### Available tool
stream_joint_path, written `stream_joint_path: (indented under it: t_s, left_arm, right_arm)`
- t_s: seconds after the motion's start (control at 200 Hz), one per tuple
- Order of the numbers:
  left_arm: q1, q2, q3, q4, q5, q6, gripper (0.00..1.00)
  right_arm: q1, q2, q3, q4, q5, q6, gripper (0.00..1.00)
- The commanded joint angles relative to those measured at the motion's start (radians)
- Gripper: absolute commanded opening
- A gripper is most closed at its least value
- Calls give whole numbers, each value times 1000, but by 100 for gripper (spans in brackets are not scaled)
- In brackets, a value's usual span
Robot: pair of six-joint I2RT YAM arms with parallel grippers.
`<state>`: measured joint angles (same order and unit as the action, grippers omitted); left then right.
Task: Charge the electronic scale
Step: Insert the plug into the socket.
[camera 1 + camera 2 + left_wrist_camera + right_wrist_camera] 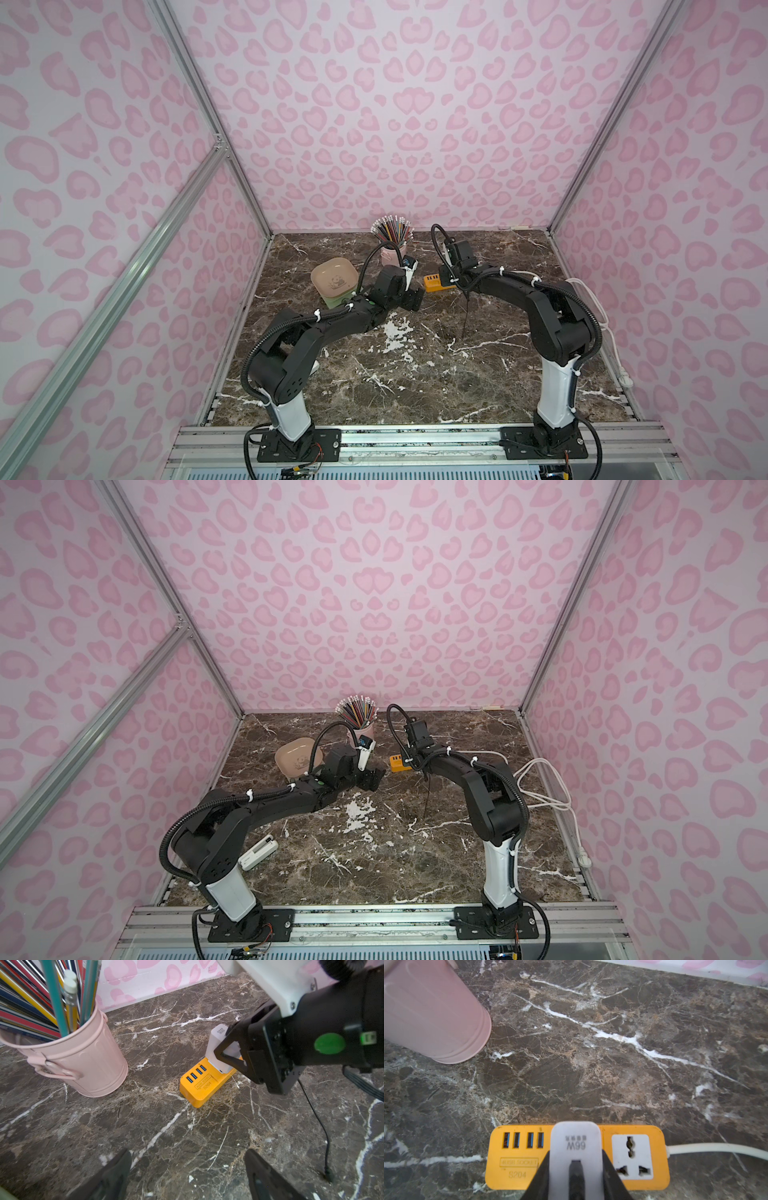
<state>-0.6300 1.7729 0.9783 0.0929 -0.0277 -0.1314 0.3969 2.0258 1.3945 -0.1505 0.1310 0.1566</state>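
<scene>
Electronic scale (334, 279) sits far left, just left of the pink pencil bucket (83, 1059); its port is hidden from me. My right gripper (576, 1169) is clenched on the white charger block (575, 1142), which stands in the orange power strip (517, 1157) and looks seated. Left gripper (187, 1157) is spread wide and empty over bare marble. Next, I reckon: release, pick up the loose end of the black cable (315, 1115) and align it to the scale.

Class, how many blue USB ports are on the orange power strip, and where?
4, side by side on the orange power strip: the outermost port, the second, the third, and the fourth beside the white charger. The charger hides no more.
</scene>
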Motion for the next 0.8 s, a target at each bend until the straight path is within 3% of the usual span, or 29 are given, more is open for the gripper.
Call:
stream_joint_path:
  t_s: [0.0,0.095,0.205,0.27,0.31,0.47,0.635,0.795]
  left_arm:
    - [2,-17,-5,28,-12,7,87]
    - [3,-25,-8,24,-16,9,87]
    - [3,-32,-9,20,-16,13,87]
    - [3,-36,-13,19,-15,13,87]
    - [3,-37,-15,18,-17,13,87]
    - [3,-48,-22,14,-21,16,87]
    - [9,-59,-30,16,-29,13,87]
    - [25,-101,-50,32,-26,-10,86]
  right_arm:
    - [0,37,-3,-203,-69,9,0]
    - [0,24,8,-201,-76,11,0]
    - [-1,0,51,-213,-76,9,11]
    - [-4,-9,93,-227,-81,6,24]
    - [-8,-15,118,-241,-83,5,38]
    - [-30,-79,194,-273,-128,-7,67]
    - [-56,-210,105,-245,-192,0,80]
    - [-81,-381,-127,-160,-271,34,83]
